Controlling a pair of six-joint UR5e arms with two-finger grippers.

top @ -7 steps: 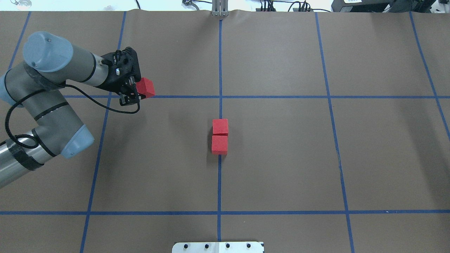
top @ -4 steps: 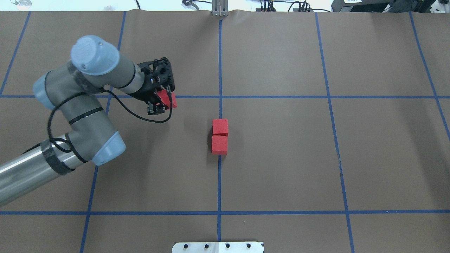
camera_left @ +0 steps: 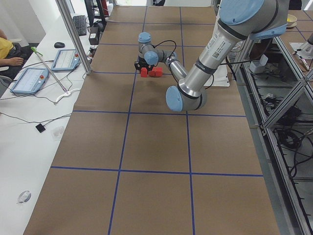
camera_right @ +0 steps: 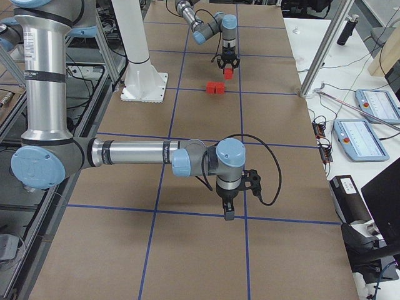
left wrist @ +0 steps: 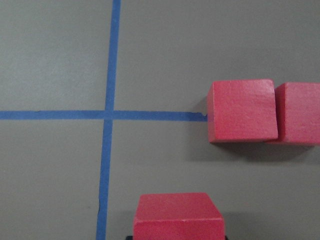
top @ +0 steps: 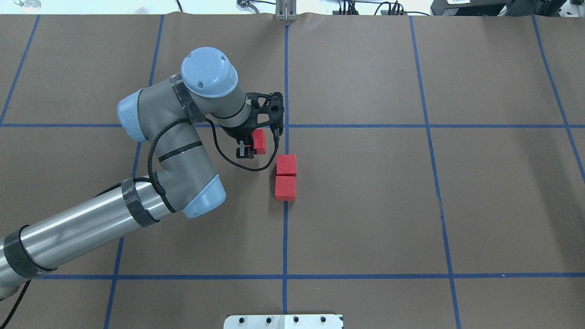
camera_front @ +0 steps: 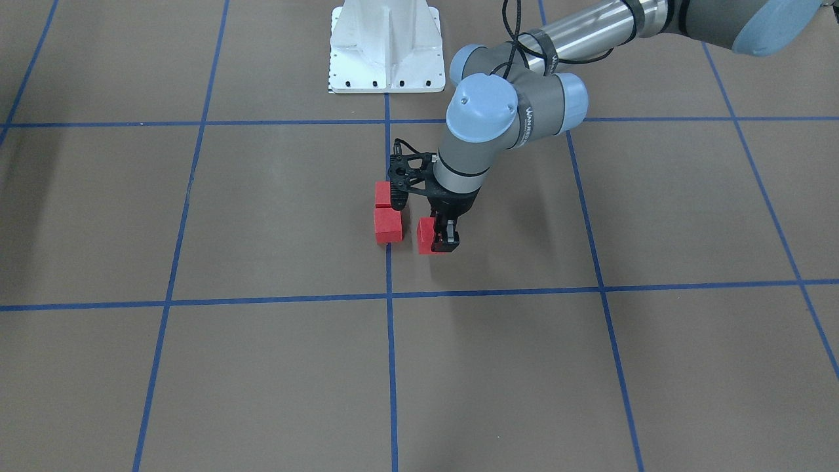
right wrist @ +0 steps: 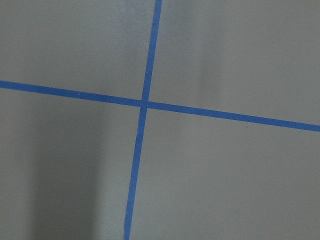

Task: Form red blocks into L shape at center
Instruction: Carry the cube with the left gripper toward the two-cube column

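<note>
Two red cubes (top: 286, 165) sit touching, in line along the central blue tape line (top: 285, 237). The left gripper (top: 252, 146) clamps the third cube (top: 259, 141) just beside them. This looks like the placing step: next, set it flush against an end cube's side. Whether the right gripper (camera_right: 229, 209), well apart, is closed cannot be told.

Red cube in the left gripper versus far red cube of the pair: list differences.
Left gripper clamps the held red cube; the far red cube lies free. Held cube stands apart beside the blue tape line; far cube sits on it, touching the near red cube. Same colour, shape.
</note>
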